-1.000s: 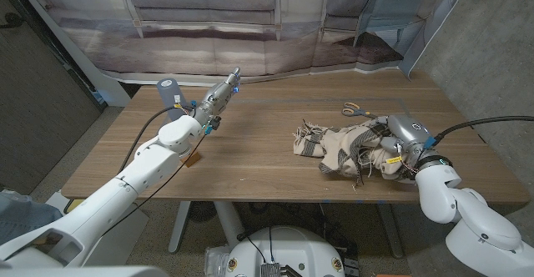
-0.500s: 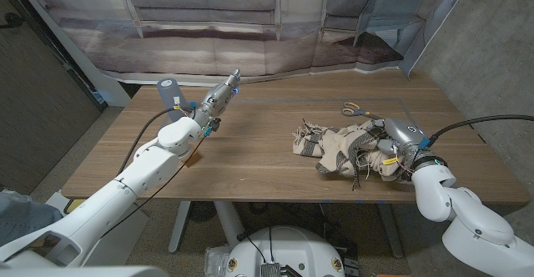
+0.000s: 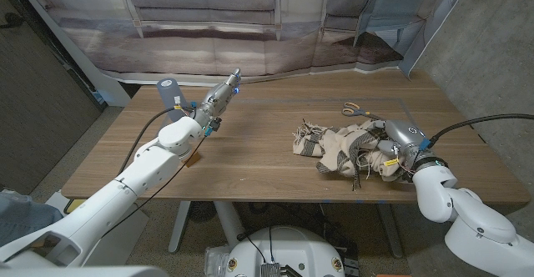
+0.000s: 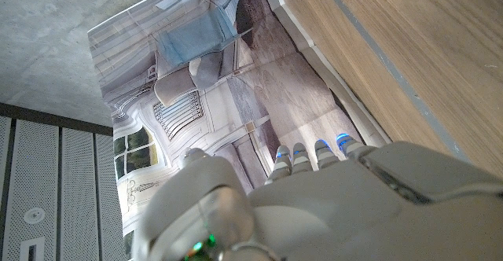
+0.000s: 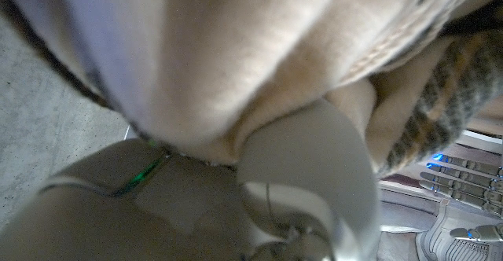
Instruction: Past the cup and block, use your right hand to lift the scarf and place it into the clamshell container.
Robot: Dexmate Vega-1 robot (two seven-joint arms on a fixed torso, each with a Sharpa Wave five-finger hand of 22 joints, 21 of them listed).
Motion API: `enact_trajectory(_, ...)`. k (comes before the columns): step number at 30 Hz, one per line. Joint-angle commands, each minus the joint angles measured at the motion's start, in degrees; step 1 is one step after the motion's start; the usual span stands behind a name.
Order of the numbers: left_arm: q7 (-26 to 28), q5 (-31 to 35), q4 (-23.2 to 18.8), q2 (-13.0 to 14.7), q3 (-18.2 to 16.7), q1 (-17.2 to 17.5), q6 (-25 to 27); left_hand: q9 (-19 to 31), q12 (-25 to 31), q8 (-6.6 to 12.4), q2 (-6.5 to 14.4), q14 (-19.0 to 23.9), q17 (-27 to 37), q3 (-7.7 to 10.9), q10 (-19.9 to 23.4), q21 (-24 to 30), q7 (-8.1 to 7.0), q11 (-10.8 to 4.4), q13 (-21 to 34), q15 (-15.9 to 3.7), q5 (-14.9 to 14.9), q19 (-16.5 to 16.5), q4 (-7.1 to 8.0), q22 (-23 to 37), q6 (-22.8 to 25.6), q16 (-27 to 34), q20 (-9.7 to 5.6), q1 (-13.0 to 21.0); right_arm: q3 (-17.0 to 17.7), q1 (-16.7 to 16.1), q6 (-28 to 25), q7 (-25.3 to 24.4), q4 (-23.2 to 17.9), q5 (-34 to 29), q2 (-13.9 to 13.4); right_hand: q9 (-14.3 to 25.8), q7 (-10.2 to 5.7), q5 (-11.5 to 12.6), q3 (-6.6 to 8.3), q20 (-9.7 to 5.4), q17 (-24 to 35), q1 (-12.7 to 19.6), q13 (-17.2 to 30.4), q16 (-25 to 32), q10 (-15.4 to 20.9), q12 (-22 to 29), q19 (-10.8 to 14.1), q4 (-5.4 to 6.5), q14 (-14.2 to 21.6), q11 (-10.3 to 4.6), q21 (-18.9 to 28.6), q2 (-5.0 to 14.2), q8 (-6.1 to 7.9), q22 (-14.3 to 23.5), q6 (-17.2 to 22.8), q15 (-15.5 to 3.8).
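Head view, scarf: a crumpled beige woven scarf with dark stripes and fringe [image 3: 342, 146] lies heaped on the right part of the brown wooden table [image 3: 250, 152], near the front edge.
Head view, right hand: the silver-grey right hand [image 3: 394, 146] is pushed into the scarf's right end, with cloth bunched over its fingers; whether the fingers are clamped on the cloth cannot be told here.
Head view, scissors: a pair of scissors with orange-tan handles [image 3: 353, 109] lies on the table just behind the scarf, apart from it.
Head view, left hand: the left hand [image 3: 219, 99] is raised over the table's left rear part, fingers straight and pressed together, pointing toward the backdrop and holding nothing.
Head view, cup: a grey-blue cup [image 3: 169, 91] stands near the rear left corner, beside the left hand.
Left wrist view, left hand: the back of the left hand [image 4: 346, 206] shows, its fingertips [image 4: 302, 151] side by side above the table's far edge.
Right wrist view, scarf: beige cloth [image 5: 259, 49] lies against the right hand [image 5: 236, 190], draped over a pale finger [image 5: 314, 174].
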Motion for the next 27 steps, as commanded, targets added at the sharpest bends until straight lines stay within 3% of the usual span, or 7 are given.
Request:
enact_trajectory(1,-0.6,0.6,1.0,-0.9,0.9,-1.2,0.2,0.3,-0.1,-0.06,0.0,-0.5,0.1,-0.29,-0.4,0.1,0.20,-0.06,0.2,-0.01,-0.3,-7.5,0.00,0.3,0.2,-0.1,0.13,0.6,3.5,-3.7,0.4,-1.8,-1.2,2.2,-2.1,-1.8,-0.44,0.5,2.58,-6.12,-3.9,-6.6,-2.2,-2.3,-3.0,0.0,-3.2,4.97,-2.5,1.09,-6.0,-3.74,-2.98,-0.1,-2.9,-5.02)
enact_trajectory(5,-0.9,0.7,1.4,-1.2,1.1,-1.6,0.1,0.3,-0.1,-0.03,0.0,-0.6,0.1,-0.32,-0.4,0.1,0.22,-0.07,0.2,0.04,-0.3,-7.5,0.01,0.3,0.2,-0.2,0.14,0.6,4.6,-4.7,0.6,-1.9,-1.5,2.7,-2.3,-3.1,-0.75,0.6,1.99,-4.65,-6.6,-11.6,-4.2,-2.3,-4.7,0.3,-2.7,6.96,-5.4,1.80,-11.0,-6.46,-5.36,0.0,-4.7,-4.55)
enact_trajectory(11,-1.0,0.7,1.7,-1.2,1.2,-1.8,0.0,0.3,-0.1,-0.01,0.0,-0.5,0.1,-0.36,-0.3,0.1,0.21,-0.12,0.2,0.04,-0.3,-7.5,0.03,0.3,0.3,-0.1,0.13,0.6,5.6,-5.3,0.4,-1.3,-1.8,3.3,-2.5,-3.7,-0.72,0.9,1.52,-3.79,-8.1,-14.1,-5.5,-2.2,-5.7,0.4,-2.1,7.78,-7.1,2.23,-13.4,-8.36,-6.74,0.1,-5.7,-3.74)
enact_trajectory(16,-0.9,0.7,1.7,-1.3,1.1,-1.8,0.0,0.3,0.0,0.00,0.0,-0.6,0.1,-0.40,-0.3,0.1,0.26,-0.12,0.2,0.00,-0.3,-7.5,0.05,0.3,0.4,-0.1,0.16,0.7,6.1,-5.3,0.7,-0.2,-1.9,3.8,-3.1,-4.3,-0.71,1.8,0.52,-2.49,-10.1,-18.2,-7.2,-2.2,-7.4,0.5,-0.3,9.38,-9.6,2.82,-16.9,-11.23,-8.64,0.0,-7.2,-2.31)
enact_trajectory(21,-1.2,0.5,2.1,-1.2,1.0,-1.9,-0.1,0.3,0.0,-0.01,0.0,-0.6,0.1,-0.43,-0.4,0.1,0.26,-0.12,0.2,-0.11,-0.3,-7.5,0.06,0.3,0.4,-0.1,0.15,0.7,5.9,-4.7,0.3,0.6,-2.1,4.0,-3.4,-4.6,-0.64,2.5,0.21,-0.81,-11.6,-20.1,-8.6,-2.3,-9.2,0.4,0.9,10.01,-12.5,3.12,-19.8,-12.92,-10.10,0.0,-8.7,-0.83)
enact_trajectory(27,-1.5,0.3,2.7,-1.3,0.9,-2.1,-0.3,0.3,0.0,-0.02,0.1,-0.5,0.1,-0.47,-0.3,0.1,0.22,-0.11,0.2,0.07,-0.3,-7.5,0.08,0.3,0.4,-0.1,0.17,0.7,5.5,-3.9,-0.3,1.8,-2.4,4.5,-4.0,-4.8,-0.56,3.3,-0.32,1.55,-13.3,-21.6,-10.0,-2.5,-10.6,0.4,-0.6,10.35,-15.8,3.93,-23.2,-14.40,-11.34,0.1,-9.9,0.47)
